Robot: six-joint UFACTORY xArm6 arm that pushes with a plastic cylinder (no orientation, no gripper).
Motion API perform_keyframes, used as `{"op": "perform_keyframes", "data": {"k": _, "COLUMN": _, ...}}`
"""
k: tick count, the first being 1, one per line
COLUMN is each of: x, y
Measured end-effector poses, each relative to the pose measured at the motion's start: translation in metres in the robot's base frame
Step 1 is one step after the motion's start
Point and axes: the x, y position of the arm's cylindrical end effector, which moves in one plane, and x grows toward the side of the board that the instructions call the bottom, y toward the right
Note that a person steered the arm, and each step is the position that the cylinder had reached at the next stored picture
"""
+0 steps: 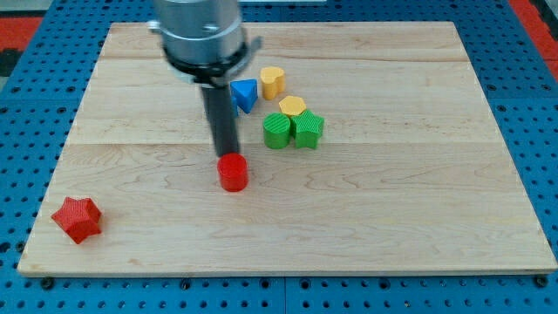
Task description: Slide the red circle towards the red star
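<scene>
A pale wooden board [418, 218] is seen lying on a blue perforated surface [26, 96]; the arm's grey cylindrical body [200, 35] hangs over the board's upper left part, and the dark rod [220, 118] runs straight down from it; my tip [227, 156] is placed at the top edge of the red circle [233, 173], touching it or just short of it on the side towards the view's top, and which of the two cannot be told; no jaws are carried by this rod, so nothing can be said of wide, narrow or holding. The red circle is found a little left of the board's middle, standing alone; the red star [77, 218] is set near the board's lower left corner, well apart from the circle, towards the view's left and bottom. To the right of the rod a cluster of blocks is gathered: a blue triangle [245, 94] just beside the rod; a yellow block [273, 81] of rounded outline above and right of it; a yellow hexagon [292, 106] lower down; a green rounded block [277, 131] and a green block of angular outline [308, 129], touching each other, just below the hexagon; their exact shapes cannot be made out with certainty
</scene>
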Motion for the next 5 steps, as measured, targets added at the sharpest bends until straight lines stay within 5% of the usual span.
{"op": "perform_keyframes", "data": {"k": 4, "x": 0.051, "y": 0.069}}
{"op": "perform_keyframes", "data": {"k": 5, "x": 0.062, "y": 0.029}}
